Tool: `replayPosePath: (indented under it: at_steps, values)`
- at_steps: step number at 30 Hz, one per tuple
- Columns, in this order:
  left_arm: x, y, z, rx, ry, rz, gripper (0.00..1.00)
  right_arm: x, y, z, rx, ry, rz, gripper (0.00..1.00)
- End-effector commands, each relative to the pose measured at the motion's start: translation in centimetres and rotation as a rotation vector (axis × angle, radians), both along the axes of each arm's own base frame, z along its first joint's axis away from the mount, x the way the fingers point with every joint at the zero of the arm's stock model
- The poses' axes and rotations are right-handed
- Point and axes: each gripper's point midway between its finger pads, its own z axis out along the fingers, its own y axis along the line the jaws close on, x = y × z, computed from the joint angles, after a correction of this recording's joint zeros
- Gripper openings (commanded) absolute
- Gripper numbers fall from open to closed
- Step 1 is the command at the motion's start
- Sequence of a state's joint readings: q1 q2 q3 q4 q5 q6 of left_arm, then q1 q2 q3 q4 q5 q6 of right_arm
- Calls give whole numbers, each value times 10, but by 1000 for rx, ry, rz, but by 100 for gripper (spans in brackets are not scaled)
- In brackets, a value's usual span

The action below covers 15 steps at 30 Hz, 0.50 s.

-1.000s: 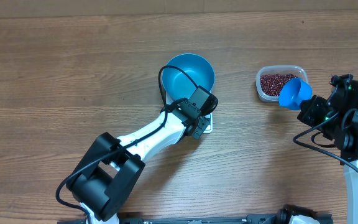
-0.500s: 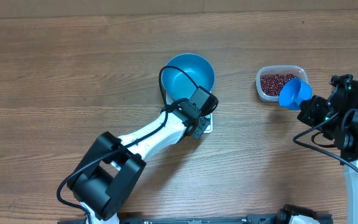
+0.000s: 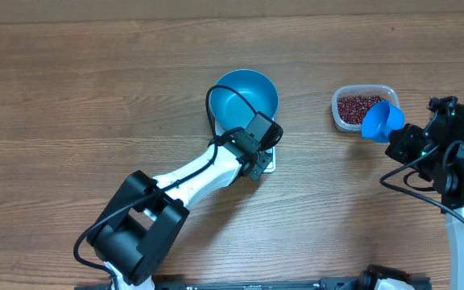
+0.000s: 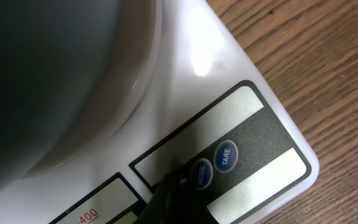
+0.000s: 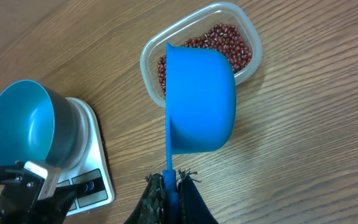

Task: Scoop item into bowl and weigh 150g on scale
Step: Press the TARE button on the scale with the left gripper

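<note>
The blue bowl (image 3: 246, 95) stands on the white scale (image 3: 269, 163), and no beans show in it. My left gripper (image 4: 174, 183) is shut with nothing in it, its tip pressed on the scale's (image 4: 229, 81) panel beside the MODE button (image 4: 201, 174). The bowl's grey underside (image 4: 55, 81) fills the upper left of the left wrist view. My right gripper (image 5: 169, 183) is shut on the handle of a blue scoop (image 5: 201, 99). It holds the scoop just short of a clear tub (image 5: 252, 59) of red-brown beans (image 5: 229, 43). No beans show in the scoop (image 3: 383, 121).
The tub (image 3: 362, 107) sits on the wooden table to the right of the bowl (image 5: 20, 124) and the scale (image 5: 95, 162). The left arm (image 3: 192, 181) reaches diagonally across the table's middle. A TARE button (image 4: 225, 155) lies beside MODE.
</note>
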State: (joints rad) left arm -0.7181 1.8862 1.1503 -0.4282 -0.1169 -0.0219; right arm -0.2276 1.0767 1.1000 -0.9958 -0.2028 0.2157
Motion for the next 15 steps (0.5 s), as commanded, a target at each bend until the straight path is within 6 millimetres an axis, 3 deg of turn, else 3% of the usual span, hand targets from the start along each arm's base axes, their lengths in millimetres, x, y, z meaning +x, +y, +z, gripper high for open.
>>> replayPosePath:
  at_steps: [1, 15]
  values:
    - [-7, 13, -19, 52, 31, -5, 4, 4, -2, 12, -10, -33, 1, 4]
    - [-12, 19, -27, 67, 37, -2, 4, 4, -2, 12, -10, -33, 1, 4]
